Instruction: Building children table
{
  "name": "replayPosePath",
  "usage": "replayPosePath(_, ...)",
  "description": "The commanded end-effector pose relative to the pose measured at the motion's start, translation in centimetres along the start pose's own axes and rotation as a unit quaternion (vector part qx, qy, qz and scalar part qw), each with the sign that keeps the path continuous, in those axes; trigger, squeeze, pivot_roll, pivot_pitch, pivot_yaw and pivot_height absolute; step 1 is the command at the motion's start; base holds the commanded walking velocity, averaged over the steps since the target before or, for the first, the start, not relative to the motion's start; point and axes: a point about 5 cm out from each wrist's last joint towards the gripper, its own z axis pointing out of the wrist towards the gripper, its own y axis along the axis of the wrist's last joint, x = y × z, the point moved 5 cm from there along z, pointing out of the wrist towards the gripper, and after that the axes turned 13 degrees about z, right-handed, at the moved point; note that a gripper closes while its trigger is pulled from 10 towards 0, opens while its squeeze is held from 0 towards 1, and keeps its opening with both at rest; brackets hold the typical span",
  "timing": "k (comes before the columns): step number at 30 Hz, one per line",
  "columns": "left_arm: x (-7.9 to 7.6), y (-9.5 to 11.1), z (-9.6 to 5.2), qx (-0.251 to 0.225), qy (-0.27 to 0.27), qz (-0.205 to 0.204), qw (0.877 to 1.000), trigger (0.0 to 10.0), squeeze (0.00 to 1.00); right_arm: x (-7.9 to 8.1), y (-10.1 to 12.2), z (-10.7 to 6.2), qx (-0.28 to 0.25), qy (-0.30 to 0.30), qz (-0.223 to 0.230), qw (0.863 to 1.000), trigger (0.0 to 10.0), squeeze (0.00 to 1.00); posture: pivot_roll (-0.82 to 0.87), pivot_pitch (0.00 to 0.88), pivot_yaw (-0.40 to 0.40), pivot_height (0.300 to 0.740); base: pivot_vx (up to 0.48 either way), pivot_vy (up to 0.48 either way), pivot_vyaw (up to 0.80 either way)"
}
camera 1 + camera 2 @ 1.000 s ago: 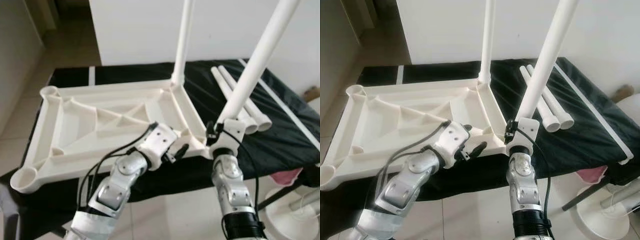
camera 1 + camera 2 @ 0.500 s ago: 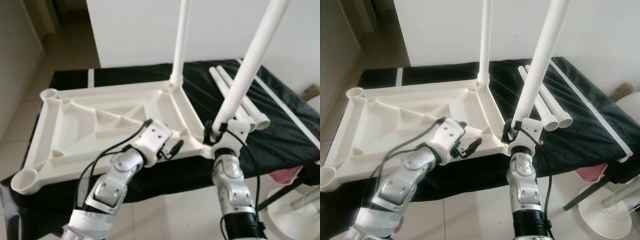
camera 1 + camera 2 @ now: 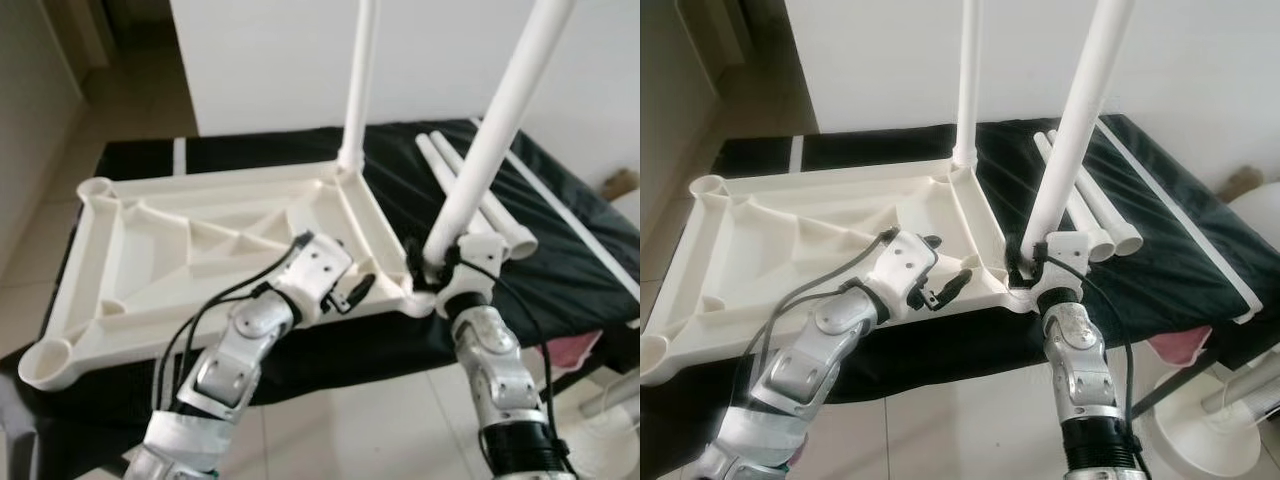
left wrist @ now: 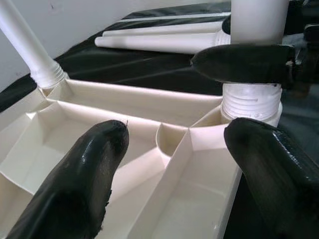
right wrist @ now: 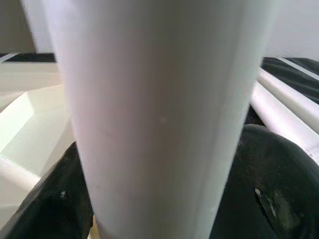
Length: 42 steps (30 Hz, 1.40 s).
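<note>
A white plastic tabletop (image 3: 200, 250) lies upside down on a black-covered table (image 3: 560, 290). One white leg (image 3: 358, 80) stands upright in its far right corner. My right gripper (image 3: 440, 265) is shut on a second white leg (image 3: 495, 115), which leans to the right. Its threaded end (image 4: 251, 102) sits at the near right corner socket. The right wrist view looks up this leg (image 5: 159, 114) between the black fingers (image 5: 269, 189). My left gripper (image 3: 355, 293) is open and holds nothing, just over the tabletop's near rim beside that corner. Its fingers (image 4: 89, 174) are spread wide.
Two loose white legs (image 3: 485, 205) lie side by side on the black cover right of the tabletop. A long thin white strip (image 3: 575, 240) runs along the table's right edge. A round white stand base (image 3: 1205, 435) and something pink (image 3: 1185, 350) are on the floor at right.
My right forearm has swung out to the right, and the held leg has come a little more upright over the corner socket. The left gripper has crept slightly toward that corner.
</note>
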Motion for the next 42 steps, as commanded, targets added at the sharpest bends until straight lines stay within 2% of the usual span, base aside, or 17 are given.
replayPosePath(1, -0.7, -0.1, -0.2, -0.005, -0.022, -0.008, 1.0, 10.0, 0.0, 0.3, 0.2, 0.2, 0.004, 0.037, -0.009, 0.999, 10.0, 0.0, -0.02, 0.0, -0.033, 0.74, 0.0, 0.0, 0.0)
replayPosePath(6, -1.1, 0.3, -0.3, -0.019, -0.038, -0.012, 0.999, 10.0, 0.0, -0.2, 0.5, 0.6, 0.024, 0.09, -0.025, 0.995, 10.0, 0.0, -0.02, 0.0, -0.03, 0.74, 0.0, 0.0, 0.0)
replayPosePath(9, -1.1, 0.3, -0.3, -0.02, -0.043, -0.014, 0.999, 10.0, 0.0, -0.4, 0.6, 0.9, 0.028, 0.1, -0.023, 0.994, 10.0, 0.0, -0.02, 0.0, -0.029, 0.74, 0.0, 0.0, 0.0)
replayPosePath(14, -1.4, -0.2, -0.4, -0.008, -0.055, 0.017, 0.998, 10.0, 0.0, -0.5, 0.1, 1.3, 0.051, 0.143, -0.025, 0.988, 9.9, 0.0, -0.01, 0.0, -0.021, 0.74, 0.0, 0.0, 0.0)
replayPosePath(15, -1.4, -0.1, -0.5, -0.009, -0.056, 0.018, 0.998, 10.0, 0.0, -0.4, -0.3, 1.2, 0.058, 0.153, -0.026, 0.986, 4.7, 0.0, -0.01, 0.0, -0.021, 0.74, 0.0, 0.0, 0.0)
replayPosePath(16, -1.4, -0.1, -0.5, -0.01, -0.056, 0.017, 0.998, 10.0, 0.0, -0.3, -0.5, 1.1, 0.063, 0.161, -0.026, 0.985, 4.7, 0.0, -0.01, 0.0, -0.021, 0.74, 0.0, 0.0, 0.0)
replayPosePath(17, -1.4, -0.1, -0.5, -0.011, -0.056, 0.017, 0.998, 10.0, 0.0, -0.3, -0.7, 1.0, 0.067, 0.165, -0.028, 0.984, 0.8, 0.0, -0.01, 0.0, -0.023, 0.74, 0.0, 0.0, 0.0)
replayPosePath(18, -1.4, -0.1, -0.5, -0.011, -0.055, 0.017, 0.998, 10.0, 0.0, -0.3, -0.9, 0.9, 0.071, 0.165, -0.025, 0.983, 0.0, 0.0, -0.01, 0.0, -0.024, 0.74, 0.0, 0.0, 0.0)
replayPosePath(28, -1.4, 0.2, -0.5, -0.014, -0.056, 0.018, 0.998, 10.0, 0.0, -0.4, -2.2, 0.3, 0.089, 0.173, -0.021, 0.981, 0.0, 0.0, -0.02, 0.0, -0.023, 0.74, 0.0, 0.0, 0.0)
replayPosePath(29, -1.4, 0.2, -0.5, -0.014, -0.057, 0.019, 0.998, 10.0, 0.0, -0.5, -2.2, 0.3, 0.089, 0.166, -0.019, 0.982, 3.1, 0.0, -0.02, 0.0, -0.023, 0.74, 0.0, 0.0, 0.0)
replayPosePath(30, -1.4, 0.2, -0.5, -0.014, -0.057, 0.019, 0.998, 10.0, 0.0, -0.5, -2.2, 0.3, 0.089, 0.166, -0.019, 0.982, 3.1, 0.0, -0.02, 0.0, -0.023, 0.74, 0.0, 0.0, 0.0)
replayPosePath(31, -1.4, 0.2, -0.5, -0.014, -0.058, 0.017, 0.998, 10.0, 0.0, -0.6, -2.3, 0.4, 0.089, 0.163, -0.018, 0.982, 10.0, 0.0, -0.02, 0.0, -0.022, 0.74, 0.0, 0.0, 0.0)
replayPosePath(37, -1.7, 0.2, -0.4, -0.016, -0.064, 0.015, 0.998, 10.0, 0.0, -0.5, -2.6, 0.5, 0.09, 0.144, -0.011, 0.985, 10.0, 0.0, -0.02, 0.0, -0.028, 0.74, 0.0, 0.0, 0.0)
replayPosePath(42, -2.0, 0.2, -0.5, -0.017, -0.067, 0.013, 0.998, 10.0, 0.0, -0.9, -2.4, 0.8, 0.075, 0.101, -0.005, 0.992, 10.0, 0.0, -0.02, 0.0, -0.035, 0.74, 0.0, 0.0, 0.0)
